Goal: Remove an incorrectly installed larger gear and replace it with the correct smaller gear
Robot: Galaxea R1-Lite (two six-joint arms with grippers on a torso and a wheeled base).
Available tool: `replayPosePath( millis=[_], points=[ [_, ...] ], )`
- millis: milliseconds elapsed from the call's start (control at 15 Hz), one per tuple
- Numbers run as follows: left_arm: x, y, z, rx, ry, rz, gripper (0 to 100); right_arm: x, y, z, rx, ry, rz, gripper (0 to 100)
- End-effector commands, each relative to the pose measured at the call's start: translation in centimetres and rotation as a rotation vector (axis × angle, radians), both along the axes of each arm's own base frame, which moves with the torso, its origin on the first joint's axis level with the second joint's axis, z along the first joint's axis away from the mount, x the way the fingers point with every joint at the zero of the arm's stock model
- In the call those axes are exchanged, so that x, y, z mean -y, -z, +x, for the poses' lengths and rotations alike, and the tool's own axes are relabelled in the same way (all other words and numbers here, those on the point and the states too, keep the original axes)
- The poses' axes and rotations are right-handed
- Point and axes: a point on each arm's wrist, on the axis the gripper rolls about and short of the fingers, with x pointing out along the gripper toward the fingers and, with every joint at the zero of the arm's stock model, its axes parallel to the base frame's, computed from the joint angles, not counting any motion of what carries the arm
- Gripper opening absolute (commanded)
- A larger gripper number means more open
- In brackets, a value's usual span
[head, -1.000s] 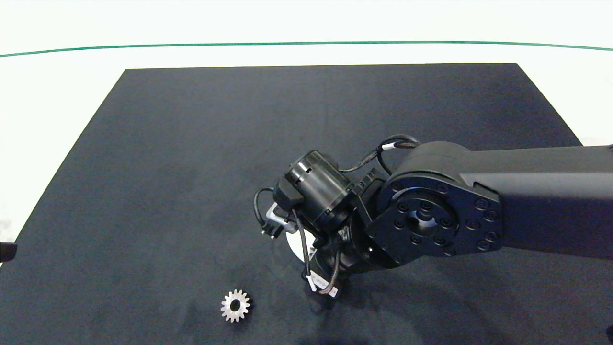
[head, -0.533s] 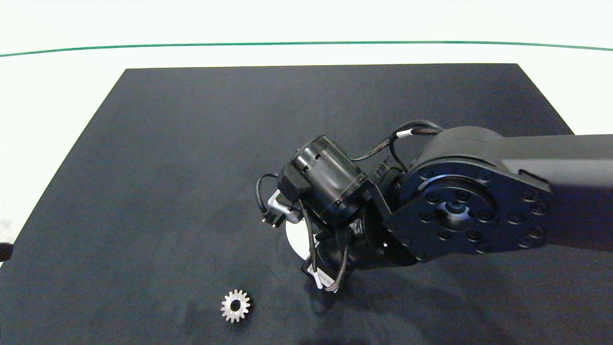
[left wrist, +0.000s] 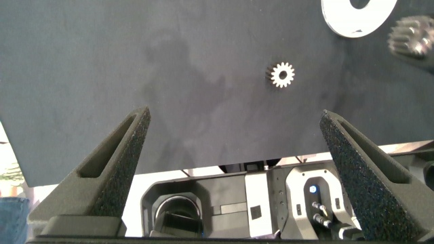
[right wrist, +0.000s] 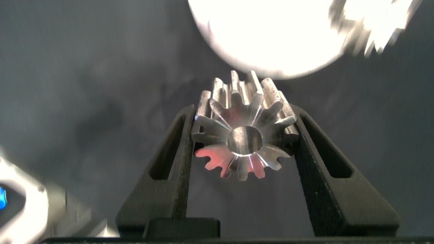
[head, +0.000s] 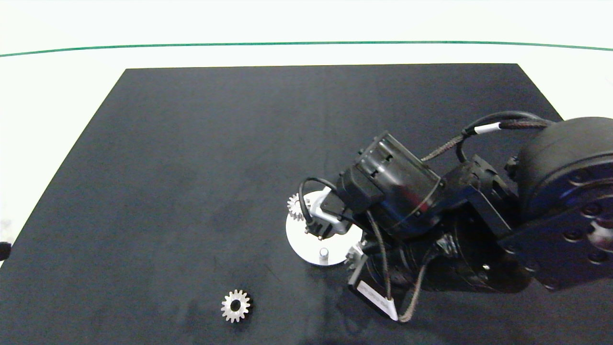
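Note:
My right gripper point(right wrist: 244, 123) is shut on the larger gear point(right wrist: 244, 139), a silver gear with long pointed teeth, held just off the edge of the white round plate point(right wrist: 264, 41). In the head view a few teeth of the larger gear point(head: 356, 254) peek out under the right wrist, beside the plate point(head: 304, 239). A bare peg point(head: 324, 251) stands on the plate. The smaller gear point(head: 235, 305) lies loose on the black mat, nearer the front; the left wrist view shows the smaller gear point(left wrist: 281, 74) too. My left gripper point(left wrist: 234, 115) is open and holds nothing, off the mat's left side.
Another small gear point(head: 295, 207) sits at the plate's far left rim. The black mat point(head: 191, 167) covers most of the white table. The bulky right arm point(head: 550, 211) overhangs the mat's right front part.
My right arm has drawn back to the right with the larger gear in its fingers. This uncovered the plate, its bare peg and the small gear on its rim.

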Motion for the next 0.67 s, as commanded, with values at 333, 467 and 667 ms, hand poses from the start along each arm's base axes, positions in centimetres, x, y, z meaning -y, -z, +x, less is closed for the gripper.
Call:
replayPosePath(
  millis=[333,467,667],
  points=[
    [0.0,0.1,-0.1,-0.005,-0.003,0.003,100,7.3,3.2,-1.9,-0.019,0.151,0.008,4],
    [0.0,0.1,-0.1,-0.005,-0.003,0.003,100,8.3,4.2,-1.9,-0.012,0.174,0.022,4],
    [0.0,0.1,0.0,-0.010,0.000,0.003,100,10.1,5.5,-2.1,-0.011,0.219,0.045,4]
  ],
)
